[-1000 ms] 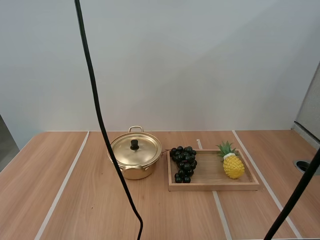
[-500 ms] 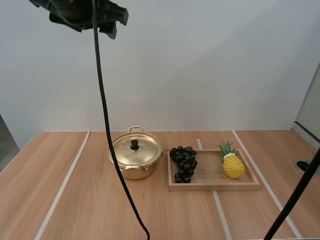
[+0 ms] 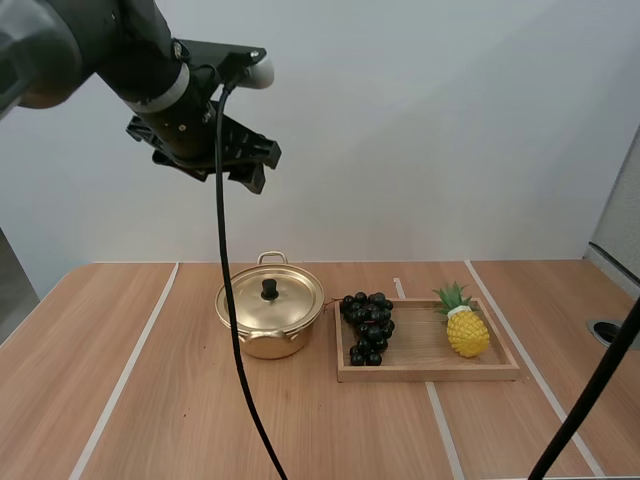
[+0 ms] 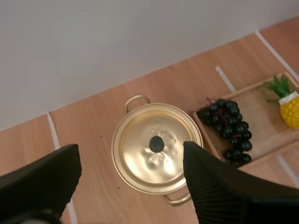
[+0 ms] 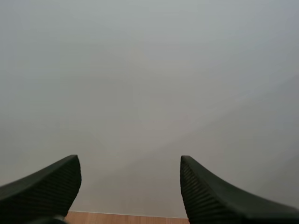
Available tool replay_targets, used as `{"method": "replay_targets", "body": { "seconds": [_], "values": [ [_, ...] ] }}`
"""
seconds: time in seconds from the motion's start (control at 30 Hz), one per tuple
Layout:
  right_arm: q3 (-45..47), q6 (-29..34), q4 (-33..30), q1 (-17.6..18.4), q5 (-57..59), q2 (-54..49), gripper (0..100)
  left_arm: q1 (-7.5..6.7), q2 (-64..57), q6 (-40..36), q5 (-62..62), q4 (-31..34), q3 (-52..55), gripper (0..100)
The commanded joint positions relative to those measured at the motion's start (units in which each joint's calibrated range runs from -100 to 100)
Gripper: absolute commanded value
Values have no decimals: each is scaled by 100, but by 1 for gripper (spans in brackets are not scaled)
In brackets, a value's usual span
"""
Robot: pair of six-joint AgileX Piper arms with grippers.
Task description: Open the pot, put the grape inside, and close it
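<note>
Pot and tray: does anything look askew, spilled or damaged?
Nothing stands out. The lid sits flat on the upright pot; grapes and pineapple lie inside the tray; the open left tool hangs above the pot.

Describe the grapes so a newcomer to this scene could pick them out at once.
On the table, a wooden tray sits beside the gold pot. The grapes lie at the tray's end nearest the pot: a dark, near-black cluster, unlike the yellow pineapple at the far end.

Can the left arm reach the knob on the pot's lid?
Probably yes: the left gripper hangs open above the pot, nothing lies between it and the lid's knob, and the grapes sit aside on the tray.
</note>
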Motion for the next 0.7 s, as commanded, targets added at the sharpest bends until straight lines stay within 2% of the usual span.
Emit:
{"method": "replay_targets", "body": {
  "seconds": [0.0, 0.17, 0.5, 0.67],
  "values": [
    [-90, -50, 12, 3, 0, -41, 100, -13, 7, 160, 0, -170, 335, 100],
    [-90, -50, 12, 3, 0, -41, 100, -13, 7, 357, -81, -237, 884, 100],
    [-90, -50, 57, 3, 0, -41, 100, -13, 7, 916, -2060, -514, 2015, 100],
    [-30, -50, 138, 3, 0, 37, 100, -13, 257, 1101, -2317, -839, 2169, 100]
  ]
}}
